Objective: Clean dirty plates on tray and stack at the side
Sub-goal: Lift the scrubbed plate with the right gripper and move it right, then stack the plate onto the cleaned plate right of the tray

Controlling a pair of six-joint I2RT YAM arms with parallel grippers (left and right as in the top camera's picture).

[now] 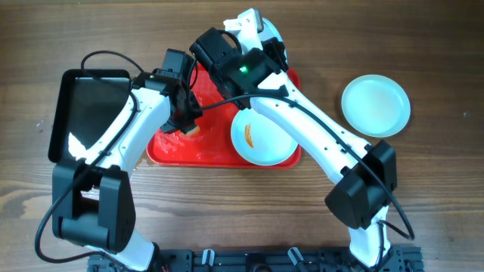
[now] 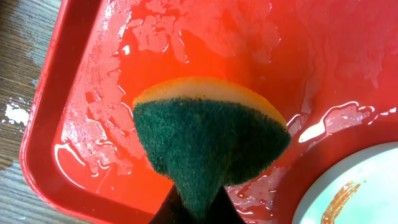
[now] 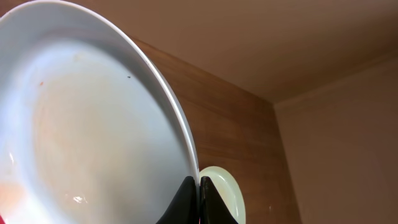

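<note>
Black tray [image 1: 85,106] beside red tray [image 1: 170,149], right arm [image 1: 318,132] overhanging smeared plate [image 1: 257,143]

Black tray [image 1: 82,102] on wooden table [image 1: 442,200], left side; green-and-yellow sponge [image 2: 208,143], green face toward camera

No text, label, brand, number or sign can be read in any view. The red tray [image 2: 53,118], the sponge [image 2: 211,149] and the plate [image 3: 93,124] seen up close from the right wrist show plain surfaces. The black arm housings [image 1: 218,50] in the overhead view are too small and dark to tell whether any marking stands on them; one carries a small green light [image 1: 243,70].
</note>
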